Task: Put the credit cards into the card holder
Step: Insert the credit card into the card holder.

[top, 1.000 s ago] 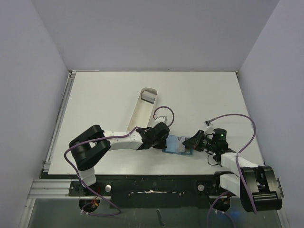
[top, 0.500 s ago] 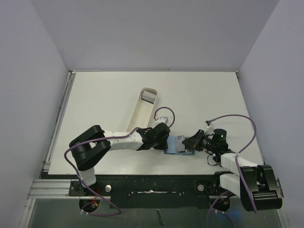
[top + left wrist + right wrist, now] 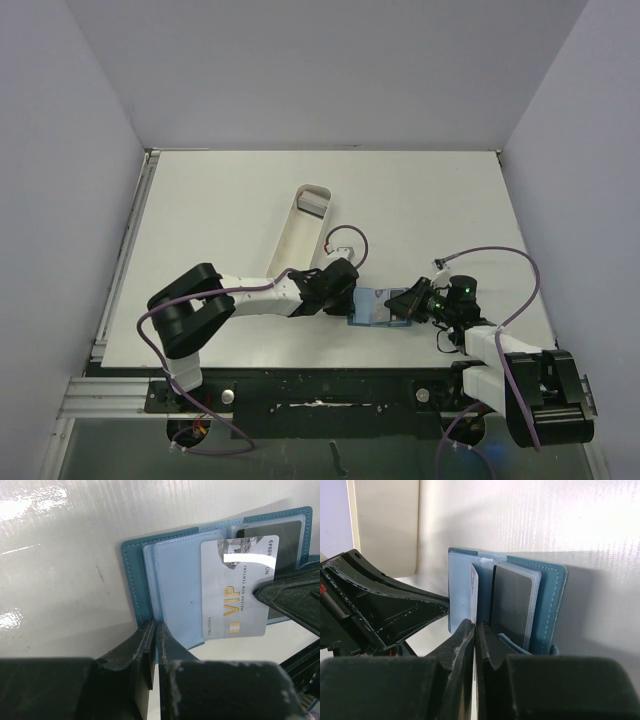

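Inserting underway: left pincer [image 3: 154, 640] clamps card holder [image 3: 134, 580] edge; right pincer [image 3: 474, 632] grips grey card [image 3: 235, 587], not fully pocketed; dark card [image 3: 510, 605] already seated

I'm looking at a white tabletop [image 3: 420, 200] boxed in by plain pale lavender-grey panels: left wall [image 3: 60, 200], back wall [image 3: 320, 70], right wall [image 3: 590, 150]. An aluminium rail [image 3: 122, 260] runs along the table's left edge, and a black strip [image 3: 320, 392] along the near edge. Light is even, with glare patches [image 3: 30, 500] on the glossy top in my left wrist view.
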You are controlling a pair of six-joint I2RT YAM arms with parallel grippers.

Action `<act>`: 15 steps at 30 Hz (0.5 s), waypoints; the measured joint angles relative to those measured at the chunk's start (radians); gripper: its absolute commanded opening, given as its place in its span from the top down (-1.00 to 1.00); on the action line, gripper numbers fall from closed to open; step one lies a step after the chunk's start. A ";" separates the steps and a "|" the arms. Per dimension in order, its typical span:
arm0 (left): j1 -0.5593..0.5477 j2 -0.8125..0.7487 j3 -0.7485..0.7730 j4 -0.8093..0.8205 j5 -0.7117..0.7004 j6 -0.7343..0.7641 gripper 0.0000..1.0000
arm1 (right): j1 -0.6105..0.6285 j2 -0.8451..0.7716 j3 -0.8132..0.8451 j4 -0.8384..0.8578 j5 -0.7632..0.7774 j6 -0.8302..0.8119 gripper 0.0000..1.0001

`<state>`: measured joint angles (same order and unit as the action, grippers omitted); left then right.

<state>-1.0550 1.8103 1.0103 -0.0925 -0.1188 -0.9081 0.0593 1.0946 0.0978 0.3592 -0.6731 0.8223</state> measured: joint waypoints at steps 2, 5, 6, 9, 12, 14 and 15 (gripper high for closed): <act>0.000 0.002 0.000 0.004 0.002 -0.002 0.89 | 0.000 0.000 0.000 -0.001 0.001 0.001 0.94; 0.000 0.003 0.000 0.007 0.003 -0.002 0.89 | 0.000 0.001 0.000 -0.002 0.002 0.001 0.94; 0.000 0.003 0.000 0.007 0.004 -0.002 0.89 | 0.000 0.002 0.000 -0.002 0.002 0.001 0.94; 0.000 0.004 0.000 0.008 0.004 -0.002 0.89 | 0.001 0.023 0.000 0.000 0.001 0.002 0.94; 0.000 0.004 0.000 0.009 0.004 -0.002 0.89 | 0.004 0.036 0.000 0.008 0.001 0.009 0.95; 0.000 0.004 0.000 0.009 0.004 -0.002 0.89 | 0.012 0.037 0.000 0.011 0.001 0.010 0.96; 0.000 0.004 0.000 0.009 0.004 -0.002 0.89 | 0.015 0.038 0.000 0.013 0.001 0.010 0.96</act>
<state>-1.0550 1.8145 1.0103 -0.0837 -0.1146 -0.9096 0.0746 1.1324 0.0978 0.3721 -0.6724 0.8318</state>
